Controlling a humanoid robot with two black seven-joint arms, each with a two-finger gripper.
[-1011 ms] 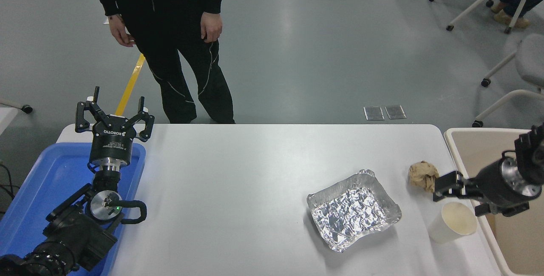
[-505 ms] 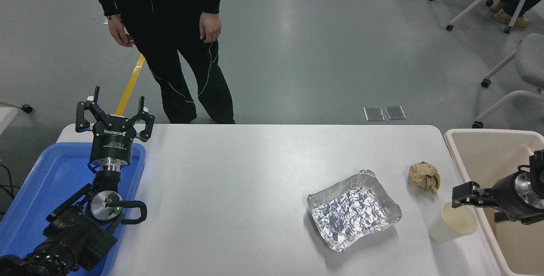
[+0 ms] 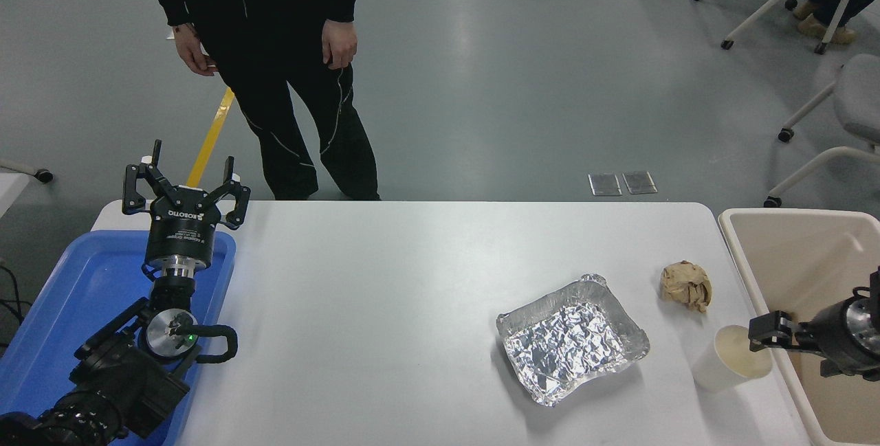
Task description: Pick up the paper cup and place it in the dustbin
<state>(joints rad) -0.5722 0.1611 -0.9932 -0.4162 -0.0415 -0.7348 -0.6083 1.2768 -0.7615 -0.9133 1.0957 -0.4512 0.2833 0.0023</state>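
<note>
Right tool (image 3: 764, 337) has dropped from beside the crumpled brown paper ball (image 3: 686, 285) to the small white paper cup's (image 3: 730, 359) rim; aperture indiscernible. Cup upright on surface beside beige plastic dustbin (image 3: 797, 216), ungrasped.

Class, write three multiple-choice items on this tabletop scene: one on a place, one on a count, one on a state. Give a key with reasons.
1. Where is the paper cup?
A. In the foil tray
B. On the table, near the dustbin
C. In the blue tray

2. How many crumpled paper balls lie on the table?
A. One
B. Two
C. Three

3. The cup is:
A. Upright
C. Crushed
B. On its side

Key: 1 B, it stands by the table's right edge; 2 A, a single brown ball shows; 3 A, its open mouth faces up, the right gripper at its rim.
</note>
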